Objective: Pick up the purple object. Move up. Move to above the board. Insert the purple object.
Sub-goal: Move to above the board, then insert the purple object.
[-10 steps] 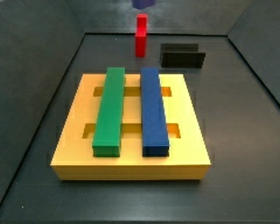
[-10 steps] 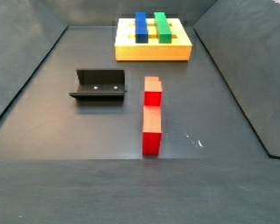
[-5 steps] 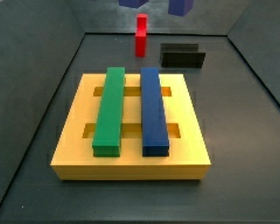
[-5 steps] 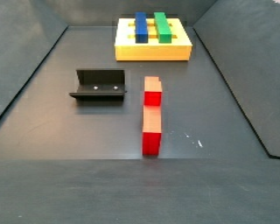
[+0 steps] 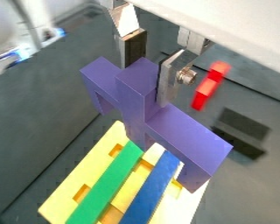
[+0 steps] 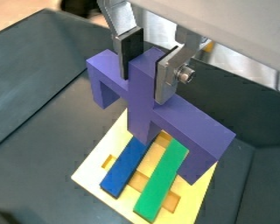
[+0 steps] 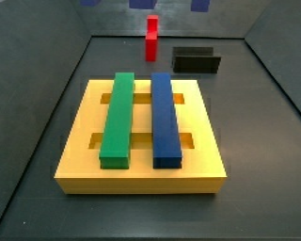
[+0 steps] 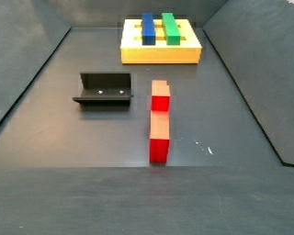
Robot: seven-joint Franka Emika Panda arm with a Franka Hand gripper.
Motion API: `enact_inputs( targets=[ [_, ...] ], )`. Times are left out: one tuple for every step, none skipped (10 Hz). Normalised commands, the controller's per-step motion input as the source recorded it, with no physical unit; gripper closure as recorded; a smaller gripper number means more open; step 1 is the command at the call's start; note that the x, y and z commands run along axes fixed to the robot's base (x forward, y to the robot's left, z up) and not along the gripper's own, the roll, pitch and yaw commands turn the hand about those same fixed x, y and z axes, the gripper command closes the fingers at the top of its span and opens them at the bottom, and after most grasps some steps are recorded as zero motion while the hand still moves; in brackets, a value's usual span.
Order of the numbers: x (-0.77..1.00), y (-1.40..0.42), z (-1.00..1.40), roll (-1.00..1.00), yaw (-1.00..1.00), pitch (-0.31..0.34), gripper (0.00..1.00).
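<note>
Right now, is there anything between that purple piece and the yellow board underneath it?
Only the green and blue bars: in both wrist views the gripper holds the purple object in open air above the board.

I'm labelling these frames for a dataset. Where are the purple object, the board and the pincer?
purple object (image 6: 166,118): wrist view, on its central ridge.
board (image 7: 140,174): side view, on its yellow front wall.
pincer (image 6: 147,63): wrist view, midway between the fingertips, shut on the purple object above the board.

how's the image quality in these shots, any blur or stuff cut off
Both wrist views are soft, with the end effector shut on the purple object above the board. Side views are sharper; one crops the purple object at the frame's top edge, another misses it.
</note>
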Motion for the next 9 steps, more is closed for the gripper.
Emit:
enact_inputs(
  targets=[
    [0.09, -0.05, 0.03, 0.09, 0.55, 0.218, 1.00],
    [0.08, -0.04, 0.02, 0.09, 0.35, 0.186, 1.00],
    [0.00, 0.00, 0.00, -0.01, 0.00, 0.000, 1.00],
    [0.00, -0.29, -0.23, -0.10, 0.00, -0.036, 1.00],
    [0.00, -0.48, -0.41, -0.29, -0.02, -0.110, 1.00],
    [0.00, -0.51, -0.43, -0.28, 0.00, -0.136, 1.00],
    [0.00, -0.59, -0.59, -0.11, 0.04, -0.207, 1.00],
    [0.00, -0.56, -0.73, 0.04, 0.08, -0.229, 1.00],
    [0.00, -0.49, -0.77, 0.14, 0.14, -0.169, 1.00]
  ],
)
